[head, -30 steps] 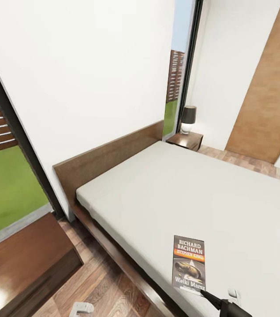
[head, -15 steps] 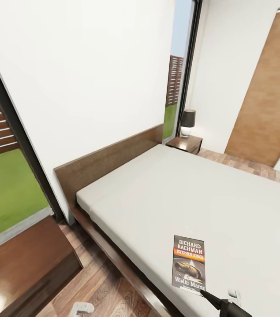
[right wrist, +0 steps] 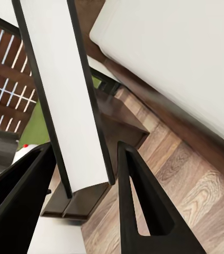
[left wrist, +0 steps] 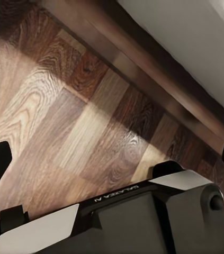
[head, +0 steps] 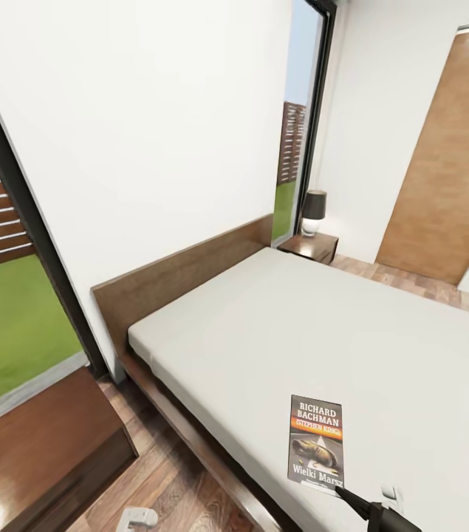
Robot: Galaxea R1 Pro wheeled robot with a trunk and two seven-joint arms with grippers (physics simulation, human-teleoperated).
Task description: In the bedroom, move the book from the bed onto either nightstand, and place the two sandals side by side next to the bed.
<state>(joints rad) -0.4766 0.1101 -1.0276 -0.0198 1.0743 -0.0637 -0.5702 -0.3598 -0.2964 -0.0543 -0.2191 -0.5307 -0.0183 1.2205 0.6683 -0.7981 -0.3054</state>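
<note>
Off-white mattress [head: 352,332] in view; right claw holds glossy thin book [head: 316,440], left unclear.

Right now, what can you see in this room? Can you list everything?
book: one, dark with orange band, held in the right gripper
bed: one, off-white mattress, brown frame and headboard
nightstand: two, dark brown, one far beside the headboard, one near
lamp: one, dark shade, on the far nightstand
door: one, brown, far wall
window: tall, lawn outside
floor: brown wood planks
right gripper: black, closed on the book
left gripper: open, over floor
</note>
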